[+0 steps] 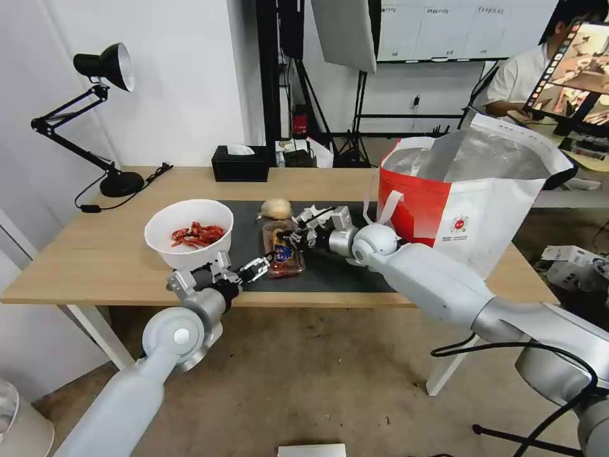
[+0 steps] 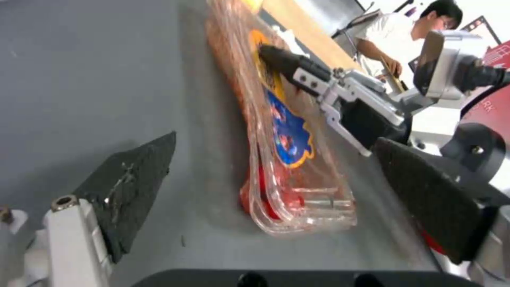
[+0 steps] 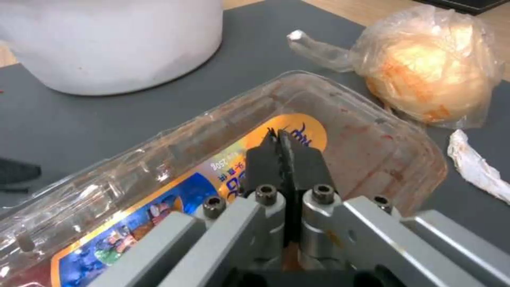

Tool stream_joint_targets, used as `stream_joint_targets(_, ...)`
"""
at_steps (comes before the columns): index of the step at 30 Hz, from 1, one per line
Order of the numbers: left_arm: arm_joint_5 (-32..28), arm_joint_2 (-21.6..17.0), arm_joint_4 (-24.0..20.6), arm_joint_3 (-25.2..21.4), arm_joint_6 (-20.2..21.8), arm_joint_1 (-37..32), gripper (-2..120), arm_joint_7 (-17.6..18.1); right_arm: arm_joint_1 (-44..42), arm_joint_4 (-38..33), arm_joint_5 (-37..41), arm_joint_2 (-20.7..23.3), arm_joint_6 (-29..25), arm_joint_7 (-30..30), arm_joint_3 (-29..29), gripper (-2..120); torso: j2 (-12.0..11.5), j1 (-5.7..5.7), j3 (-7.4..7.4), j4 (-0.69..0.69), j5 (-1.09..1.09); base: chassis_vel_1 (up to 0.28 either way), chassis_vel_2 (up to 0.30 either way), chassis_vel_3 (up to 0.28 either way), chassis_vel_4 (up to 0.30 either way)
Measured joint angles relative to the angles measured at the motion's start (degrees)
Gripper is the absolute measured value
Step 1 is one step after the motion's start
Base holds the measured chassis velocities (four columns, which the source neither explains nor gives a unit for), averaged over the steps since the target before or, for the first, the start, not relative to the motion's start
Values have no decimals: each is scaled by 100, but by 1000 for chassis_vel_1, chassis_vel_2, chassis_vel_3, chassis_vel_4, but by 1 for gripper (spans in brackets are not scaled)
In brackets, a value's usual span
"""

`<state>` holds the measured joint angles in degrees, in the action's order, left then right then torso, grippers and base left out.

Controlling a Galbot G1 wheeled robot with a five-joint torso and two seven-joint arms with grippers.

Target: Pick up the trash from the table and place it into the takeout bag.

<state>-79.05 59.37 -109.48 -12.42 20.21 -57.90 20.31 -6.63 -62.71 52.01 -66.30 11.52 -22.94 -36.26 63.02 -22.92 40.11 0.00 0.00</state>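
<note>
Table [image 1: 95,254]: light wood, dark mat [image 1: 336,273] across its middle.

Bag [image 1: 469,209]: red and white, foil-lined, upright at the table's right end, mouth open, just right of the mat.

Bowl [image 1: 189,231]: white, red shell scraps inside, on the mat's left edge.

Tray [image 1: 282,251]: clear plastic, blue-and-orange label on top, lying on the mat between bowl and bag, reddish residue inside.

Lump [image 1: 276,207]: beige, in thin plastic wrap, on the mat just behind the tray. Right wrist view puts it near the tray's far corner; contact cannot be told.

Tissue [image 3: 475,167]: crumpled white, on the mat beside the lump.

Right gripper [image 3: 283,145]: over the tray's label, fingers pressed together with no gap, tips at the lid surface. Nothing visibly clamped between them.

Left gripper [image 1: 257,266]: low over the mat at the tray's near end, fingers spread wide, tray end lying in line with the gap, not touching either pad.
</note>
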Motion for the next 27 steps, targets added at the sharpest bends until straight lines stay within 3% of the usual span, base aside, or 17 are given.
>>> stream_joint_targets(5, -520, 145, 26, 13, 135, 124, 100, 195, -1, -10, 12, 4, 2, 3, 32, 0, 0, 0, 0, 0, 0, 0, 0, 0, 0)
stream_joint_targets(19, -761, 317, 247, 243, 137, 416, 100, 346, -57, -42, 40, 77, 2, 8, 96, 0, 0, 0, 0, 0, 0, 0, 0, 0, 0)
stream_joint_targets(27, -759, 371, 381, 296, 57, 510, 73, 432, -95, -103, 50, 69, 2, 9, 112, 0, 0, 0, 0, 0, 0, 0, 0, 0, 0)
